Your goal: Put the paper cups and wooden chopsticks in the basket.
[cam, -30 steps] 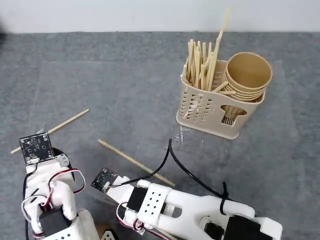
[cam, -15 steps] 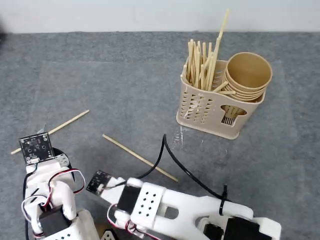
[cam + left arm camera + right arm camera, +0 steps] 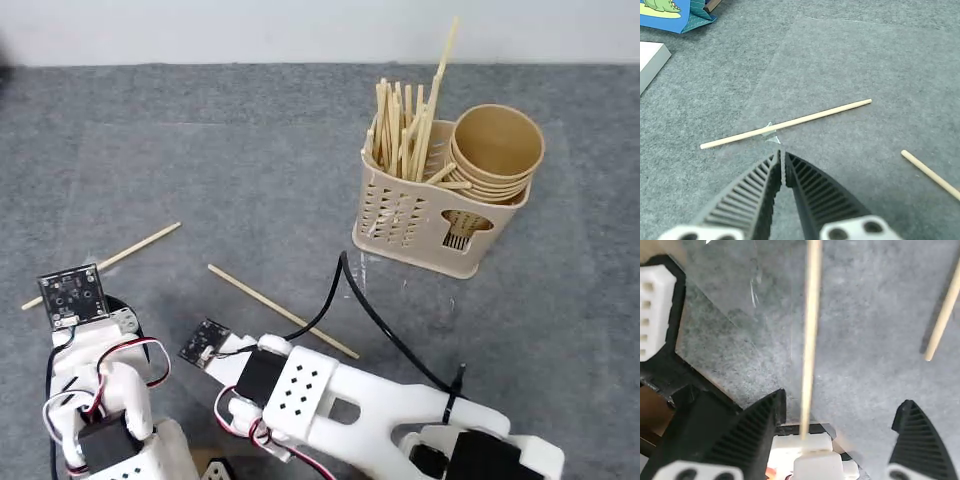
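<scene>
The beige basket (image 3: 415,225) stands at the far right, holding several wooden chopsticks (image 3: 400,125) and a stack of paper cups (image 3: 497,150). Three loose chopsticks lie on the grey mat. One chopstick (image 3: 105,261) (image 3: 785,123) lies just beyond the tips of my left gripper (image 3: 781,156), which is shut on nothing. Another chopstick (image 3: 282,311) (image 3: 810,340) runs between the jaws of my open right gripper (image 3: 842,405), closer to one jaw and not clamped. In the high view the right gripper is hidden under its own arm (image 3: 300,395).
A black cable (image 3: 375,318) loops from the right arm toward the basket. A blue printed box (image 3: 670,11) and a white slab (image 3: 647,55) lie past the left chopstick. An end of another chopstick (image 3: 942,315) shows beside the right gripper.
The middle chopstick has slid a little away from the arms, toward the basket. The right arm's wrist rose a little. The left arm has not moved.
</scene>
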Robot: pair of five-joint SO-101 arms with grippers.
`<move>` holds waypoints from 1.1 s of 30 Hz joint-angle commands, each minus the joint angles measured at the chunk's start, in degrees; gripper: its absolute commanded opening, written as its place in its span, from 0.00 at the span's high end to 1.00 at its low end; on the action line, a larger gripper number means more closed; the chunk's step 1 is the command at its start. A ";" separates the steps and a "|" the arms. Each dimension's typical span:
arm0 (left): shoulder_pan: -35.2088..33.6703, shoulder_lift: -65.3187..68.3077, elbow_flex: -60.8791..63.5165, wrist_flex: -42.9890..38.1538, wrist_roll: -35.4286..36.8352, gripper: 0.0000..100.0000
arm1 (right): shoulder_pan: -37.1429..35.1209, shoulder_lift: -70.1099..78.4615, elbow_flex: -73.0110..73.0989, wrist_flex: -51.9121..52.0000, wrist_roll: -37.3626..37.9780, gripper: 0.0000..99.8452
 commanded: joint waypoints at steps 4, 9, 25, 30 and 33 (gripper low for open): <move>0.18 -0.62 -1.71 -0.09 -0.44 0.99 | 0.92 0.31 -0.18 -9.27 -3.78 0.66; 0.18 -0.62 -1.71 -0.09 -0.44 0.99 | 1.27 0.48 6.15 -19.30 -3.60 0.66; 0.18 -0.62 -1.63 -0.09 -0.44 0.99 | 8.13 0.48 15.12 -31.78 2.37 0.79; 0.18 -0.62 -1.63 -0.09 -0.44 0.99 | 8.04 0.31 15.12 -31.69 2.29 0.79; 0.18 -0.62 -1.63 -0.09 -0.44 0.99 | 8.04 -0.13 15.03 -31.69 2.29 0.79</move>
